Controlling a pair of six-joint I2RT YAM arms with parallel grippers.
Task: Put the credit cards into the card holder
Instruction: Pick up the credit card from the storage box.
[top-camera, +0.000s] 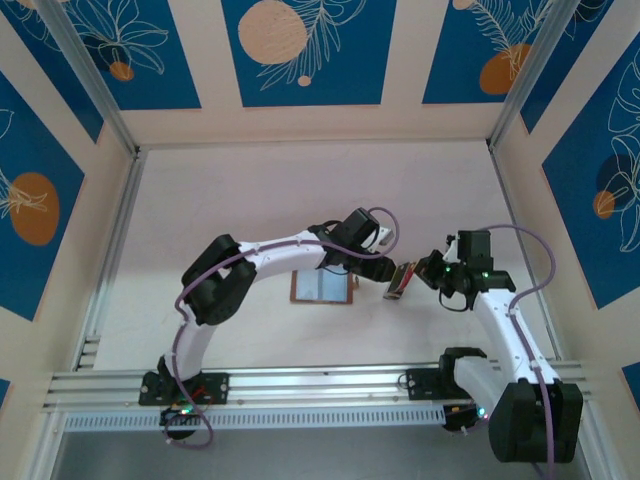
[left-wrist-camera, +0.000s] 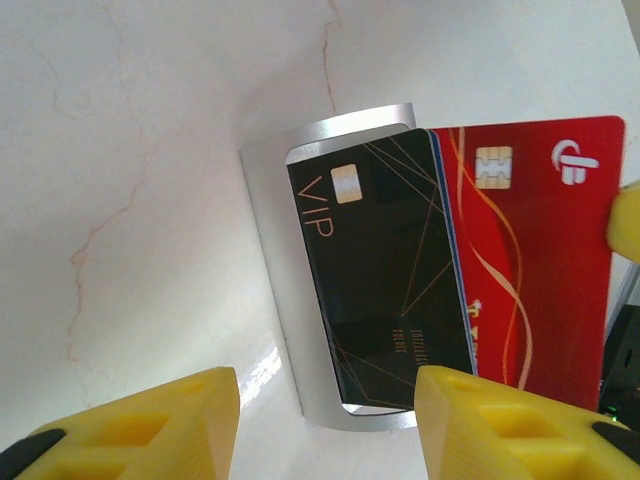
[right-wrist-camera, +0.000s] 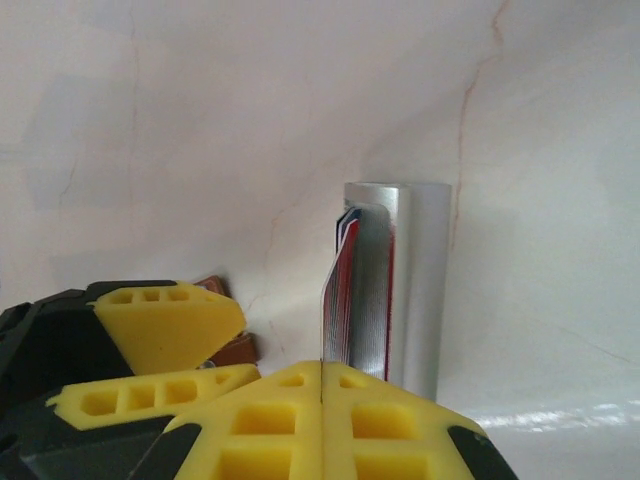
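While fanned out of the silver case (left-wrist-camera: 270, 250), caught by the outer edge of the red card (left-wrist-camera: 540, 280) in the tightly closed right gripper (right-wrist-camera: 321, 375), black VIP card (left-wrist-camera: 380, 290) overlapping it. Below the case, pale veined tabletop (top-camera: 250, 200); around, blue leaf-patterned walls (top-camera: 300, 50). Astride the case's near end, left gripper (left-wrist-camera: 328, 400) parted, clasping nothing. Left of the case, open flat: brown wallet (top-camera: 322, 287).

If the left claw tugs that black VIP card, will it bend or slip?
Probably stiff yet springy: the black VIP card looks like thin flat plastic. Its glossy face may slip in a grip. It sits partly inside the silver sleeve, and the right claw pinches the red card, so the sleeve might drag along.
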